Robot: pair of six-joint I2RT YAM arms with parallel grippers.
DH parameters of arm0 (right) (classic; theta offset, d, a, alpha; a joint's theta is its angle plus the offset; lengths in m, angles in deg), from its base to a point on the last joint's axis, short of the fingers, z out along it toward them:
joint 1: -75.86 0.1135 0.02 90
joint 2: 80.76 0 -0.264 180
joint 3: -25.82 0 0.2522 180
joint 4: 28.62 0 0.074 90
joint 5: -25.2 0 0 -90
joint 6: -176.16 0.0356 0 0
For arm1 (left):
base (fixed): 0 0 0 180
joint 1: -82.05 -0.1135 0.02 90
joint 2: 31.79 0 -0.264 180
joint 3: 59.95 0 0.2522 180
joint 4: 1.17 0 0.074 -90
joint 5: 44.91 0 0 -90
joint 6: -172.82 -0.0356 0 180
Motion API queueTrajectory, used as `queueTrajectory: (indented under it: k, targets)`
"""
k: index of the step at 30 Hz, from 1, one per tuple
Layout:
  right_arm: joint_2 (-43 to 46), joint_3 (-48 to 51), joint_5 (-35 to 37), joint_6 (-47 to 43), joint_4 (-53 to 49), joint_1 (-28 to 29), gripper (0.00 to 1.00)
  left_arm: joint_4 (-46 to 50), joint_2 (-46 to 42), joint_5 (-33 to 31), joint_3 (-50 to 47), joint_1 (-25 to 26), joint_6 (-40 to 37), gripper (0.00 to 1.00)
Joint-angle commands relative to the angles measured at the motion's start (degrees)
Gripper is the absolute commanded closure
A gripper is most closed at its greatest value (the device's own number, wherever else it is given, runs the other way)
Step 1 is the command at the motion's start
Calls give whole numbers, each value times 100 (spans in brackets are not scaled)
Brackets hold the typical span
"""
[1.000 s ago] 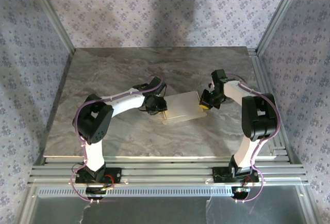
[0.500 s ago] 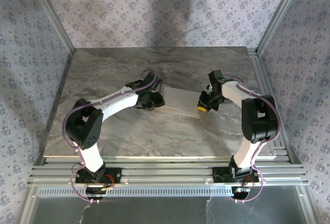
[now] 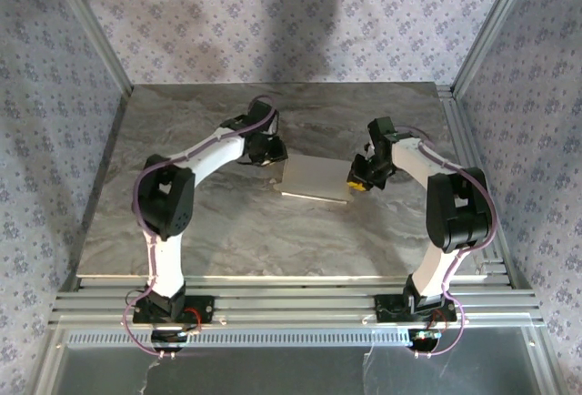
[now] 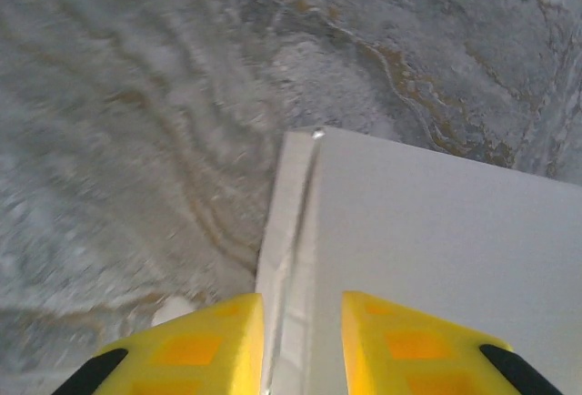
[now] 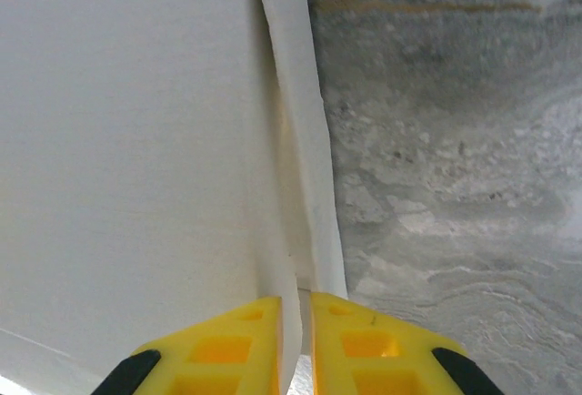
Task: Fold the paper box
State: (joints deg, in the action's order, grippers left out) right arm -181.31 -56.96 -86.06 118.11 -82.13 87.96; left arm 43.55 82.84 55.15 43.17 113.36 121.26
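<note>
While the box (image 3: 316, 180) lies flat on the grey marbled tabletop (image 3: 200, 222), its long axis runs from the left fingers (image 3: 275, 168) to the right fingers (image 3: 356, 183), with one short end at each. From above, that axis is roughly left-right, and the end at the right fingers dips slightly toward the arm bases. Box is a pale off-white rectangle with a plain top panel, no print and a thin profile.

Left wrist view: the left fingers (image 4: 227, 340) are yellow with a narrow gap. A narrow folded strip of the box (image 4: 436, 258) with a crease shows in that gap and runs straight out from the tips to a corner ahead. The broad panel spreads past one fingertip. They look part open above that strip.

Right wrist view: the right fingers (image 5: 245, 345) are almost together, clamped on a thin flap edge of the box (image 5: 127, 140) that leads away from the tips. The large panel is on one side of the fingers, bare tabletop (image 5: 436, 186) on the other.
</note>
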Motion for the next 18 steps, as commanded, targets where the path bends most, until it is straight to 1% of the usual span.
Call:
queueTrajectory:
  k: [1, 4, 5, 8, 14, 18]
  targets:
    - [-106, -200, 98, -109, -227, 22, 83, 525, 333, 156, 326, 46, -629, 72]
    - [-189, -234, 113, -127, -227, 8, 83, 628, 571, 184, 552, 51, -768, 73]
    - [-233, -243, 105, -140, -226, 20, 83, 658, 632, 211, 594, 56, -792, 77]
    - [-354, -253, 89, -145, -213, 28, 83, 689, 651, 181, 506, 88, -811, 80]
    - [-486, -253, 69, -162, -166, 47, 80, 604, 413, -73, 66, 152, -865, 79]
    - [-568, -242, 87, -193, -182, 65, 79, 676, 426, -113, 11, 186, -949, 79]
